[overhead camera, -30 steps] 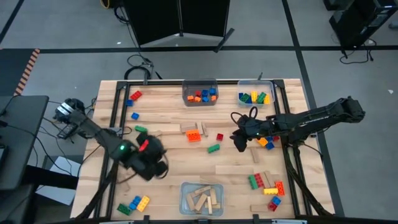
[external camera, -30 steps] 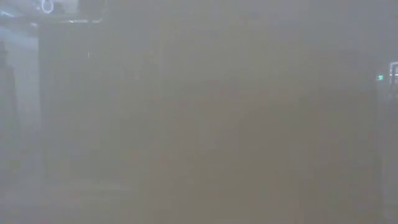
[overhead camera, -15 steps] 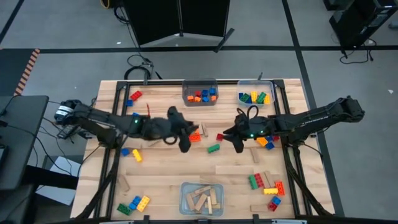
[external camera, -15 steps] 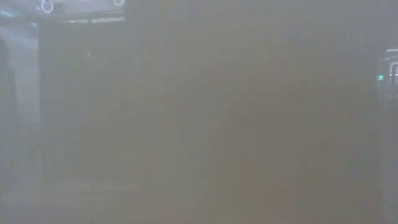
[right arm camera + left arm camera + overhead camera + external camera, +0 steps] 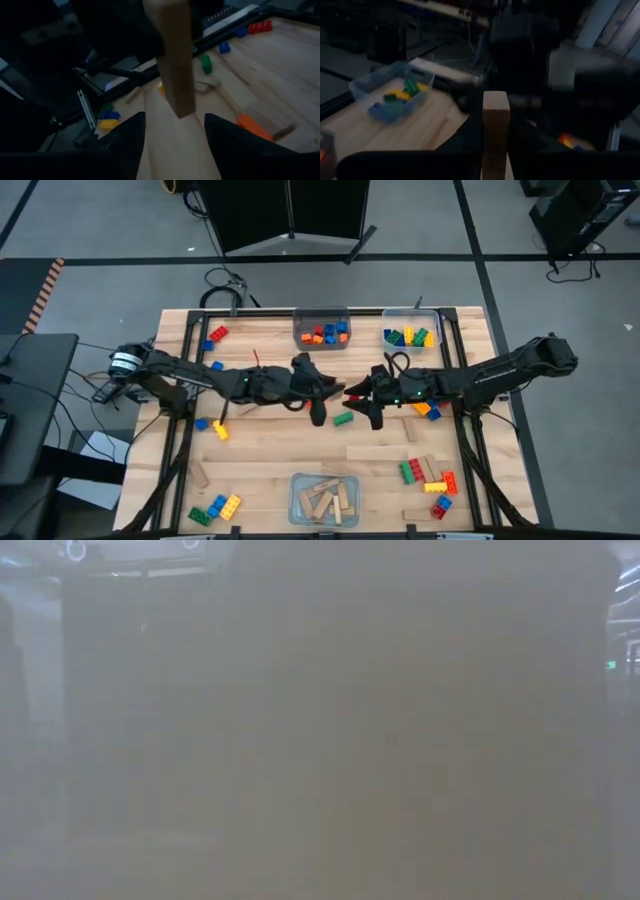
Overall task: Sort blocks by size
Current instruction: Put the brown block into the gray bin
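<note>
My left gripper (image 5: 322,402) reaches over the table's middle from the left, shut on a tan wooden block (image 5: 495,131). My right gripper (image 5: 362,406) faces it from the right, open. Its two fingers (image 5: 125,142) stand on either side of the space just below the block's free end (image 5: 181,102), apart from it. A green brick (image 5: 343,418) lies flat on the table below the two grippers. The low view shows only haze. My left gripper pinches the wooden block's two long sides (image 5: 495,150) between its two fingers. The fingers lie about level and come from the table's left. The block is lifted clear of the table, and its free end (image 5: 496,99) sticks out past the fingers toward my right gripper.
Clear bins stand at the far middle (image 5: 321,330) and far right (image 5: 412,333) with coloured bricks, and at the near middle (image 5: 323,500) with wooden blocks. Loose bricks lie near right (image 5: 428,475), near left (image 5: 215,508) and far left (image 5: 215,335).
My left gripper has swung from the table's near left to its middle, toward my right gripper, tipping from pointing down to about level. It has carried the wooden block along, clear of the table. My right gripper has edged toward the middle and tipped up.
</note>
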{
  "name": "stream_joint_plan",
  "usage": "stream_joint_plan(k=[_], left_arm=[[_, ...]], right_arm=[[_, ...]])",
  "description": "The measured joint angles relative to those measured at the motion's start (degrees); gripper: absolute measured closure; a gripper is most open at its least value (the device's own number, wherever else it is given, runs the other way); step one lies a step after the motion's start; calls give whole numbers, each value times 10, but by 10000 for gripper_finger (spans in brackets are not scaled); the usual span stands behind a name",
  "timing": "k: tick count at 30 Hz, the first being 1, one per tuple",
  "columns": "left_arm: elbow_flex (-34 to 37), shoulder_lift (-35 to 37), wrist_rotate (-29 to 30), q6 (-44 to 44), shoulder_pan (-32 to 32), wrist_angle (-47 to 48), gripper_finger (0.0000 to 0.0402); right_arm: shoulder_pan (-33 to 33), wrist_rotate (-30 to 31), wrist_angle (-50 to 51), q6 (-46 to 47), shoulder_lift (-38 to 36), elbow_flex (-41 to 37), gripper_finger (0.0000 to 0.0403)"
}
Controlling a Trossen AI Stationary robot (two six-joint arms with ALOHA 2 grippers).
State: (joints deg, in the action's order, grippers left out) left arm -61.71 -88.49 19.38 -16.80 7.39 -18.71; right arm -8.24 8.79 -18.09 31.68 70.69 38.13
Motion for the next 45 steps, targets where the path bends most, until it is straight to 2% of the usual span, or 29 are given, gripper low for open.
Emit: stream_joint_plan(k=[8,14,17,23,29,35,39,45], left_arm=[[-1,-12,-6,-22,-5,-28,333],[-1,-21,-10,-35,-6,-32,326],[-1,-21,-10,-46,-6,-34,326],[-1,-21,-17,-61,-6,-39,324],[-1,-21,-17,-83,-9,-38,305],[0,-21,-33,-76,-21,-36,252],[0,-21,-33,-73,-25,-38,222],[1,9,-33,-20,-33,-17,214]], right_arm=[[-1,-10,-72,-8,38,0,186],[1,-10,-102,-23,52,0,206],[2,-8,-102,-30,52,0,236],[2,-3,-111,-58,51,0,326],[2,-7,-110,-57,51,0,326],[2,-5,-109,-54,51,0,329],[1,9,-105,-9,51,0,324],[-12,25,-102,18,51,0,329]])
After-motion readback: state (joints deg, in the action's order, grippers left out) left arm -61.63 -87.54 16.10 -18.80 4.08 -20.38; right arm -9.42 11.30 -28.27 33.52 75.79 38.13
